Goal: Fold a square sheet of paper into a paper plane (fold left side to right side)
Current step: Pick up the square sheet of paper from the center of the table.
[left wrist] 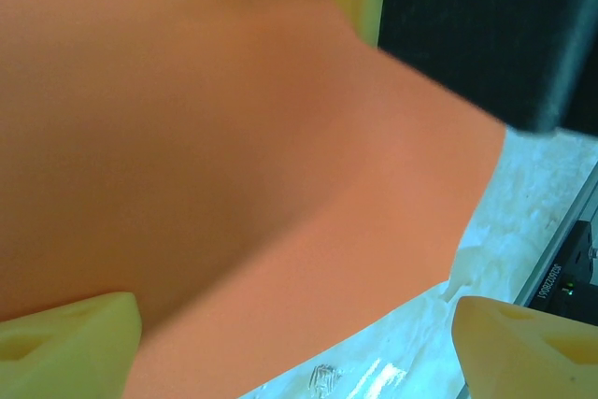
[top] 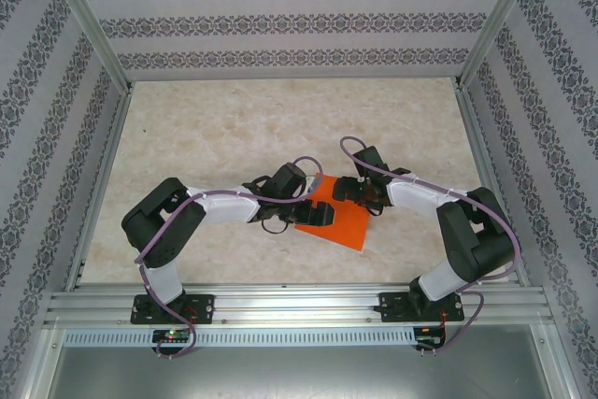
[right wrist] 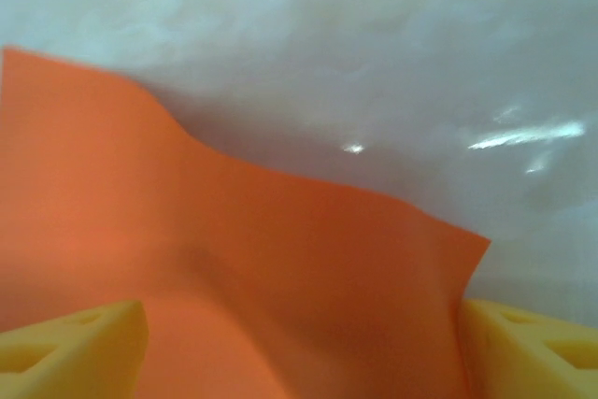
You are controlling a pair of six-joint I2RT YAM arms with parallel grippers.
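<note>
Nearest the lens: yellow fingertips of the left gripper, spread wide, clamping nothing. Between and beneath them, the square sheet of paper, rumpled, lying mid-table between both arms. Right gripper likewise spread and empty, over the sheet's far right part. Left gripper nearer the sheet's left edge, so probably better placed to carry that side rightward.

The top view is bright, even and sharp, with only faint, soft shadows on the table. Both wrist views are blurred at close range (the square sheet of paper darkens where it sags), and white glare streaks the table in the right wrist view.
</note>
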